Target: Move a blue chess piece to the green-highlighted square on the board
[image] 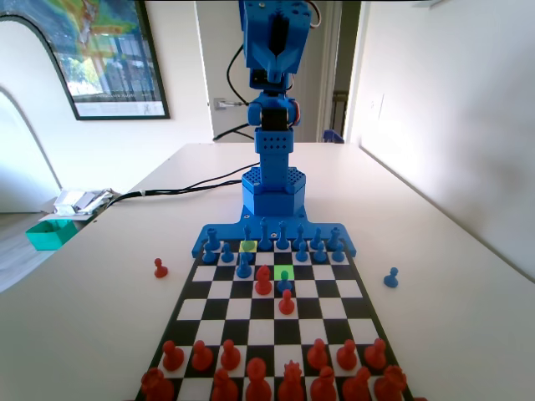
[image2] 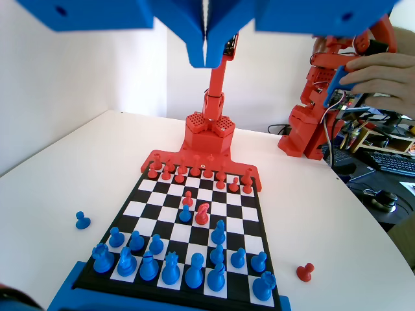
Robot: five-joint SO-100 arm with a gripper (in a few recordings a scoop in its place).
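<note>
The board [image: 276, 305] lay chequered across the table [image: 468, 317] — blue pieces ranked at its far end in the fixed view, red ones along the near edge. The blue arm [image: 272, 75] stood raised at its base, well above the squares, and in the wrist view the gripper [image2: 205, 55] hung high over the board with its two jaws pressed together, only a thin seam between them and nothing pinched.

The green-highlighted square [image: 284, 272] sat in the third row from the arm's end, with the paler yellow-green square [image: 247, 246] one row back and to its left in the fixed view. A blue chess piece [image: 285, 281] stood one square in front of the empty green square. A red knight [image: 264, 281] stood just beside it, and a red pawn [image: 287, 302] just in front.

By my reading, the move had not been made yet: the claw was empty and clear of the pieces, with the blue piece on the yellow-green square still to be picked up and moved to the green one.
</note>
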